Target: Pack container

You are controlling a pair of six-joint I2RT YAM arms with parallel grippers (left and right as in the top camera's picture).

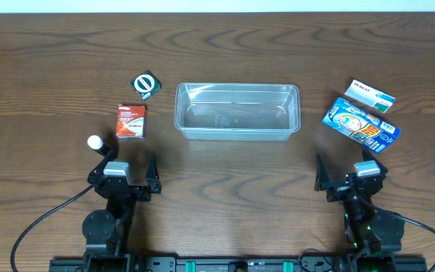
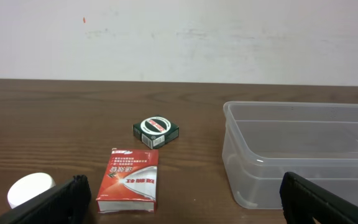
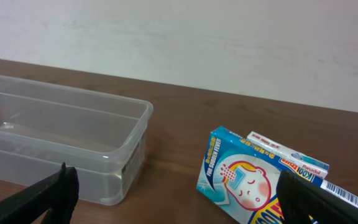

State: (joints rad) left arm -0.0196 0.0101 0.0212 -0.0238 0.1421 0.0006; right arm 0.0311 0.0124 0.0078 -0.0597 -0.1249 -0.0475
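At the middle of the bench [image 1: 232, 198], nearer its far edge, the clear container [image 1: 236, 137] lies empty. The left pincer [image 1: 131, 163] and right pincer [image 1: 345, 168] hang by the near edge, both spread wide and holding nothing. Packing looks unstarted: the left one should take the red box [image 1: 131, 121] just ahead of it across its narrow sides, lift over the rim, and lay it flat at one end.

Black arms [image 1: 104, 219]; left hand [image 1: 131, 165], right hand [image 1: 346, 168] black-fingered; black cables [image 1: 36, 227].
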